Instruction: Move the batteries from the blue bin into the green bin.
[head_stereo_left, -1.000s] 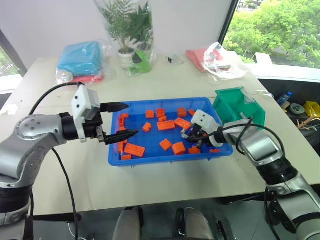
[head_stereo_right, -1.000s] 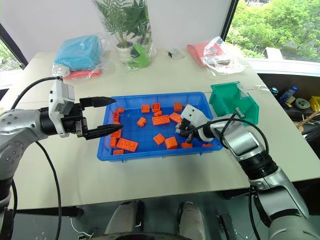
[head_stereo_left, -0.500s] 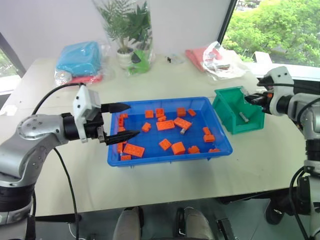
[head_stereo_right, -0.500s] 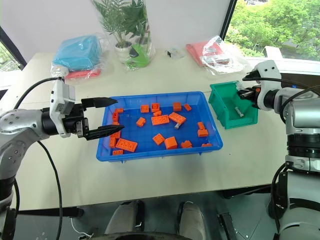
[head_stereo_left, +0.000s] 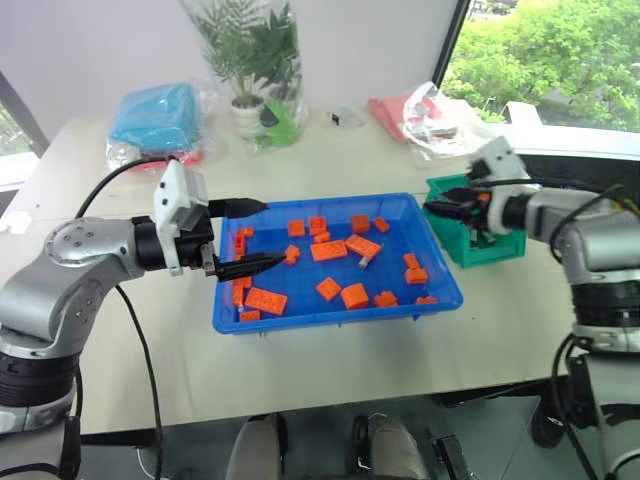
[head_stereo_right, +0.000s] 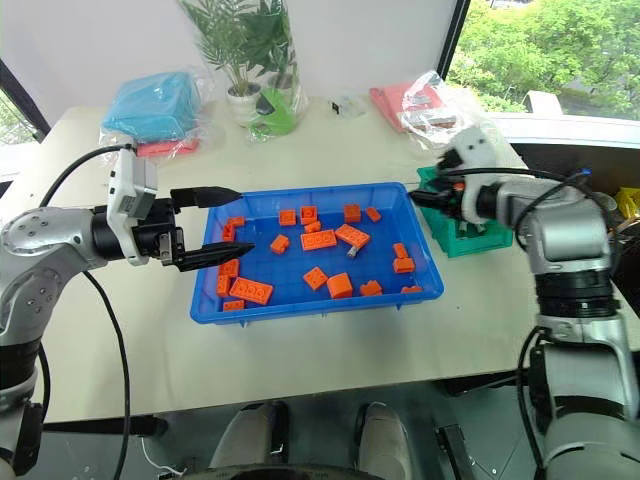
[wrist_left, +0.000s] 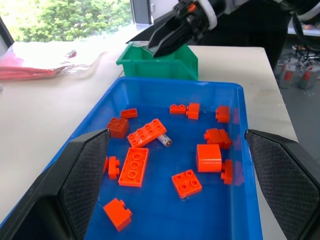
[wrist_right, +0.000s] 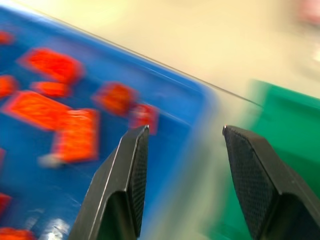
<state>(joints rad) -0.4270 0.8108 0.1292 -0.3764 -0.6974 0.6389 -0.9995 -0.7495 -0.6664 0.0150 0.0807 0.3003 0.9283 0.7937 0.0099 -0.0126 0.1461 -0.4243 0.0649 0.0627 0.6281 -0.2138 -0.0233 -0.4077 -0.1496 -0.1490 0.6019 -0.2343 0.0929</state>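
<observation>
Blue bin (head_stereo_left: 440, 290) holds at least two batteries while our right gripper (head_stereo_left: 432, 207) and left gripper (head_stereo_left: 262, 236) hover spread and empty.

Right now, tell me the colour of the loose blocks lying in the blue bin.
Orange: the blocks in the blue bin are all orange, clearest in the left wrist view.
</observation>
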